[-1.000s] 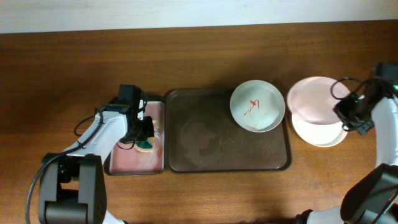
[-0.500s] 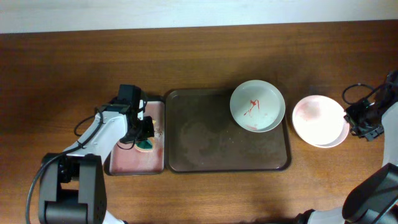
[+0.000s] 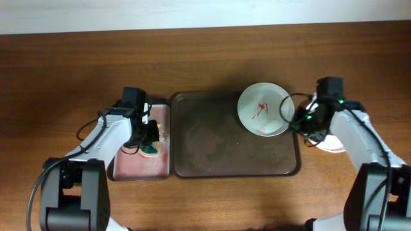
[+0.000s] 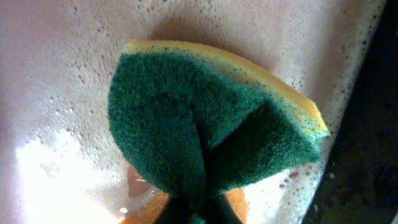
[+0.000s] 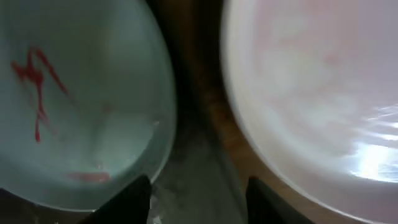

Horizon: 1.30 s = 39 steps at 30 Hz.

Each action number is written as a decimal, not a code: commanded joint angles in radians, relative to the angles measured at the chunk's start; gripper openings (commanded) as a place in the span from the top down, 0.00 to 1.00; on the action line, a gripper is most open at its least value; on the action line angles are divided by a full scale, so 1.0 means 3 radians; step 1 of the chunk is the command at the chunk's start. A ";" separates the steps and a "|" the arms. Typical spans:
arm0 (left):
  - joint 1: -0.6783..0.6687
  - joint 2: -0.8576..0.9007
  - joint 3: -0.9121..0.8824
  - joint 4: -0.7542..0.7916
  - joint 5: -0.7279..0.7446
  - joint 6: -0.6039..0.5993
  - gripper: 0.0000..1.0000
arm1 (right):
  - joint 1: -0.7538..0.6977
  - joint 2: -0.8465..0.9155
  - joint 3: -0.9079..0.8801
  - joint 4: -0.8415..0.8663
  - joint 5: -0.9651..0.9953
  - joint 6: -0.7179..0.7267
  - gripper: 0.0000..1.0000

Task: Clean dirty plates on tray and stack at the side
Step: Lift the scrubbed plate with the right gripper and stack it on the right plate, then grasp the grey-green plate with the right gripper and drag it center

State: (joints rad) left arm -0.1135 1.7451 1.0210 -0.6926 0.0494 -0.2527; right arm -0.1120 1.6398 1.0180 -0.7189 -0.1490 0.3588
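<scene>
One dirty plate (image 3: 263,109) with red squiggles sits at the back right of the dark brown tray (image 3: 212,147); it also shows in the right wrist view (image 5: 74,106). Pinkish-smeared plates (image 3: 337,142) lie stacked on the table right of the tray, mostly hidden by my right arm; the top one shows in the right wrist view (image 5: 317,93). My right gripper (image 3: 300,123) is open and empty over the tray's right rim, between the dirty plate and the stack (image 5: 198,199). My left gripper (image 3: 149,142) is shut on a green and yellow sponge (image 4: 211,130) over the small tray.
A smaller black-rimmed pinkish tray (image 3: 138,165) with soapy water lies left of the brown tray; its wet floor shows in the left wrist view (image 4: 56,74). Bare wooden table (image 3: 205,58) lies behind both trays.
My right gripper let go of the pinkish plate on the stack, drew right, then swung left to the tray's right rim beside the dirty plate. The left arm has not moved.
</scene>
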 commanded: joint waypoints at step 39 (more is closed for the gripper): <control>0.0017 -0.0135 0.0088 0.0013 0.0051 0.0052 1.00 | 0.1466 -0.0033 -0.0701 0.1242 -0.0161 0.0315 0.75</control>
State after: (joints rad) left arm -0.1135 1.7451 1.0206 -0.6914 0.0532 -0.2527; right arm 0.3233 1.6390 0.8112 -0.3481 -0.2180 0.4553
